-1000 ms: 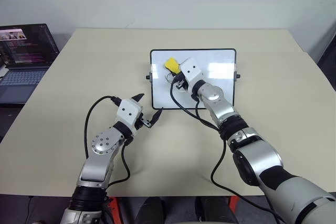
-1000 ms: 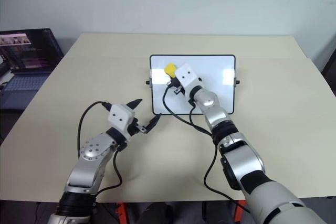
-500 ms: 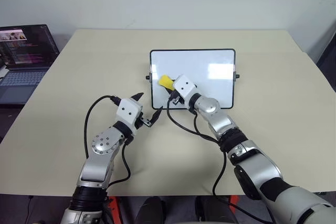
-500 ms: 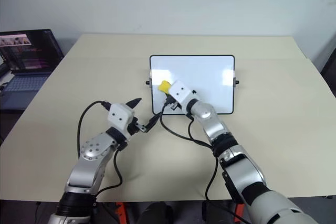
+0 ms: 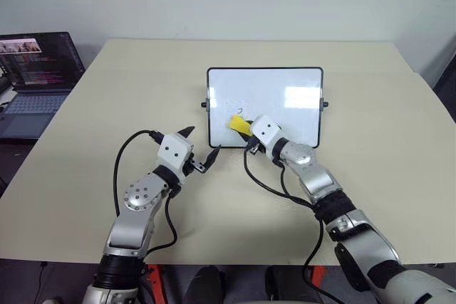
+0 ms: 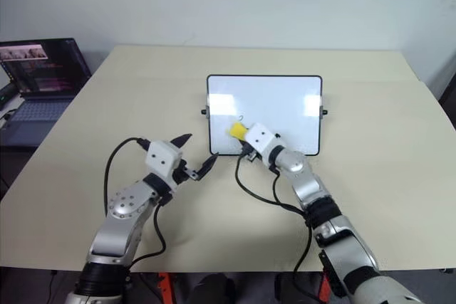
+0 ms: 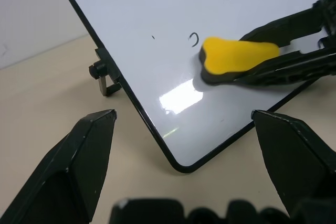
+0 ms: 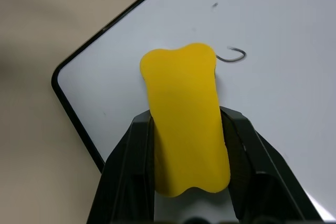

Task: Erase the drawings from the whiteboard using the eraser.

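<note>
1. Looking down through my head camera, I see the small glossy white whiteboard with its thin black rounded frame propped at a slant on the matte beige table, a small black knob on each short side. My right gripper is clamped on the yellow sponge-like eraser block, which sits over the board's near left part. My left gripper hangs just off the board's near left corner, its two black tapered fingers spread wide with nothing between them. A dark open laptop stands at the table's far left.

2. From my left wrist, the board's slick surface throws back a bright glare. One thin black hooked curve of the drawings shows just beside the eraser's rounded end, with a tiny dark fleck further along. The eraser has a soft yellow top and a dark underside, which is against the white surface.

3. From my right wrist, the eraser looks waisted, pinched between my smooth black fingers. The hooked mark lies just past its rounded tip, apart from it, and the frame's rounded corner sits alongside.
</note>
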Controlling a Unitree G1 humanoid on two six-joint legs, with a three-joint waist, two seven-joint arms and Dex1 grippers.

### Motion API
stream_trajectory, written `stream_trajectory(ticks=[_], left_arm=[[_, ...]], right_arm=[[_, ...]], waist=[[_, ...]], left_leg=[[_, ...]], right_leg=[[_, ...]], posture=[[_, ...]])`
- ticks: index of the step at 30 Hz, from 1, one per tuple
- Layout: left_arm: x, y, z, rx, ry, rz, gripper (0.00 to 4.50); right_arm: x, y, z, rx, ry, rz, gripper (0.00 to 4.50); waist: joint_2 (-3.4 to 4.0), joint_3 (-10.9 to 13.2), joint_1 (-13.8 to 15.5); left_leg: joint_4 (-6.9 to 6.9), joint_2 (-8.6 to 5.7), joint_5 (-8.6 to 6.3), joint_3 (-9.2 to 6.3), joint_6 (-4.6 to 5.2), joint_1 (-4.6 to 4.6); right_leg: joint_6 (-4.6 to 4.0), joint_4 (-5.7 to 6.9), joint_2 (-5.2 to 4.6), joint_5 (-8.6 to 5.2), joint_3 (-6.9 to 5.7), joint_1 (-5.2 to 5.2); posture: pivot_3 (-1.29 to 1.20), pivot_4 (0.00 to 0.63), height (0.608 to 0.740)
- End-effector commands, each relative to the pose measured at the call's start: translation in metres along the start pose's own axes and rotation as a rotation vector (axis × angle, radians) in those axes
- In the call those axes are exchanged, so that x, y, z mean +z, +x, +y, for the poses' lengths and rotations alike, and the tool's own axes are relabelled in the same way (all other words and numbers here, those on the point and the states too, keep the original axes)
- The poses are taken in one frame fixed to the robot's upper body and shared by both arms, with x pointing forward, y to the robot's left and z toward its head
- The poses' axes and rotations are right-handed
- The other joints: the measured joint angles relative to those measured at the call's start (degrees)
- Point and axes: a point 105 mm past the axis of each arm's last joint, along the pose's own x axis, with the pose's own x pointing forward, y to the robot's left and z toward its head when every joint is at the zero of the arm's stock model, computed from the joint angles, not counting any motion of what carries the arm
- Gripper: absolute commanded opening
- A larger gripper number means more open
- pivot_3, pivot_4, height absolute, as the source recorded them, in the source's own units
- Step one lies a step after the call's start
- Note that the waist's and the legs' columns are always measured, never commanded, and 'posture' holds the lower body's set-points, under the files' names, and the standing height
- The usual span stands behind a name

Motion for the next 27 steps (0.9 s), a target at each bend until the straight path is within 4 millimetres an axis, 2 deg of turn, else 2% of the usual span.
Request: stream_trajectory(ticks=[1,5,9,17,23,27], left_arm=[[0.015,0.003,0.001,-0.003,0.024,-0.056,4.50],[0.015,0.006,0.000,-0.017,0.023,-0.061,4.50],[0.016,0.008,-0.001,-0.027,0.024,-0.067,4.50],[0.016,0.008,-0.001,-0.032,0.028,-0.066,4.50],[0.017,0.007,-0.003,-0.030,0.026,-0.068,4.50],[0.016,0.007,-0.004,-0.031,0.024,-0.066,4.50]], right_arm=[[0.015,-0.012,-0.022,-0.069,0.006,-0.039,1.39],[0.030,-0.018,-0.041,-0.129,0.005,-0.072,1.39],[0.050,-0.007,-0.053,-0.173,0.009,-0.117,1.39],[0.083,0.015,-0.056,-0.182,0.015,-0.202,1.39],[0.083,0.028,-0.046,-0.154,0.018,-0.197,1.39],[0.068,0.038,-0.037,-0.137,0.012,-0.156,1.39]], waist=[[0.00,0.0,-0.1],[0.00,0.0,-0.1],[0.01,0.0,-0.5],[0.01,0.0,-0.3],[0.01,0.0,-0.3],[0.01,0.0,-0.4]], left_leg=[[0.00,0.00,0.00,0.01,0.00,0.00],[-0.02,0.00,0.00,0.01,0.00,-0.02],[-0.05,0.01,0.00,0.06,0.00,-0.02],[-0.07,0.02,0.00,0.08,-0.01,-0.05],[-0.08,0.02,0.00,0.07,-0.01,-0.06],[-0.08,0.02,0.00,0.08,-0.01,-0.06]], right_leg=[[0.00,0.00,0.00,0.00,0.01,-0.01],[0.00,-0.02,0.01,0.00,0.00,-0.03],[0.00,-0.03,0.01,0.00,0.03,-0.05],[0.00,-0.07,0.02,0.00,0.04,-0.08],[0.00,-0.07,0.02,0.00,0.02,-0.09],[0.00,-0.06,0.02,0.00,0.03,-0.09]], posture=[[0.00,0.150,0.740],[0.00,0.150,0.740],[0.00,0.150,0.740],[0.00,0.150,0.740],[0.00,0.150,0.740],[0.00,0.150,0.740]])
